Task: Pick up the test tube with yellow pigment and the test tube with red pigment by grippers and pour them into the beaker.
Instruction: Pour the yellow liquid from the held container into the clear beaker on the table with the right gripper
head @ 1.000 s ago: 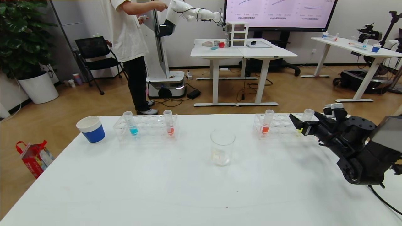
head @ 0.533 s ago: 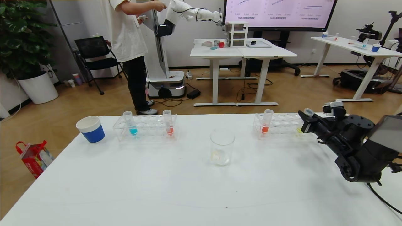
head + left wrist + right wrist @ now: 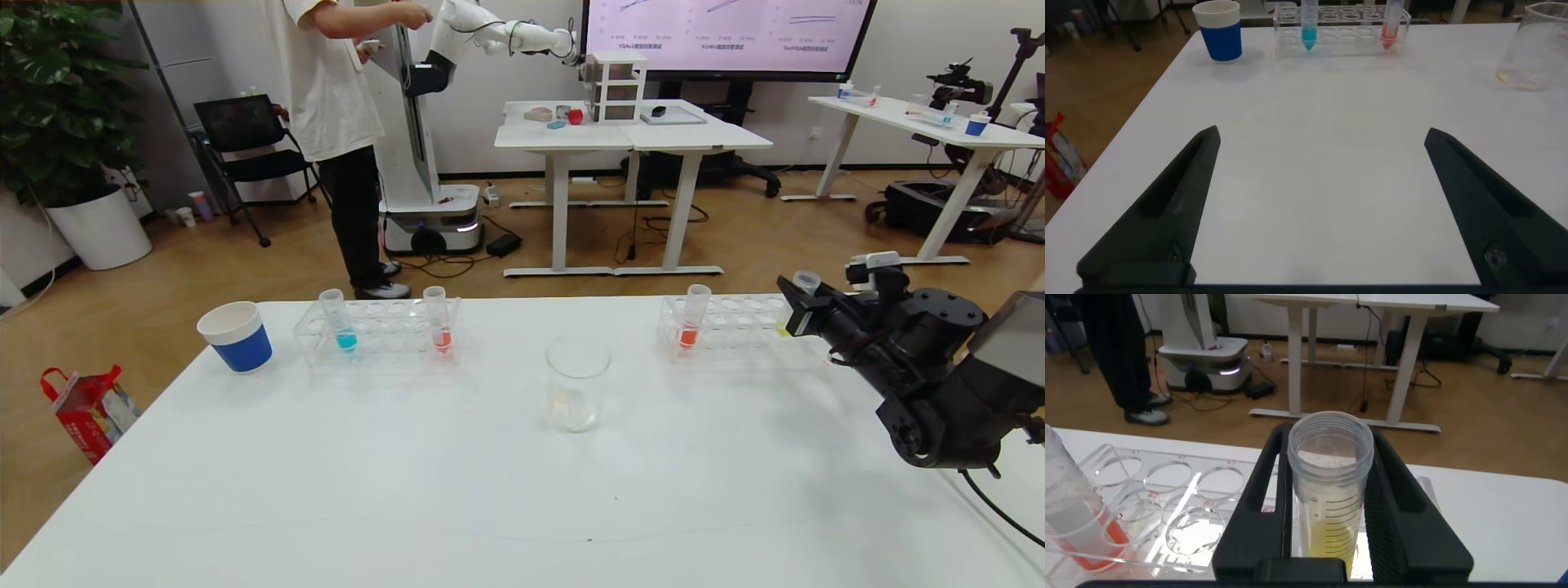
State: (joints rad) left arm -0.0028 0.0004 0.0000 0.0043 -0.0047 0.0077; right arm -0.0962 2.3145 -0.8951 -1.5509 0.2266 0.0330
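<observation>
Now the right tool (image 3: 804,314) is at the far right side of the counter (image 3: 457,490), at the right end of the right clear rack (image 3: 722,325). Its two black fingers (image 3: 1395,502) are closed on the test tube with yellow pigment (image 3: 1329,486), one finger on each side of it. The tube stands about upright between them, its open mouth is above the fingers and the yellow liquid is low in the tube. In the head view only the rim of this tube and a small yellow spot below the tool are visible, so I cannot tell if its tip is still inside the rack hole.

The test tube with red pigment (image 3: 438,320) stands upright at the right end of the left clear rack (image 3: 380,331), and a tube with blue liquid (image 3: 338,320) stands at the left end of the same rack. One more tube with orange-red liquid (image 3: 692,318) stands at the left end of the right rack. The beaker (image 3: 578,384) is on the counter between the two racks, nearer to the robot, touching nothing. A blue and white paper cup (image 3: 236,336) stands just left of the left rack.

The left tool (image 3: 1319,208) is low over the near left part of the counter, its fingers spread wide with nothing between them
</observation>
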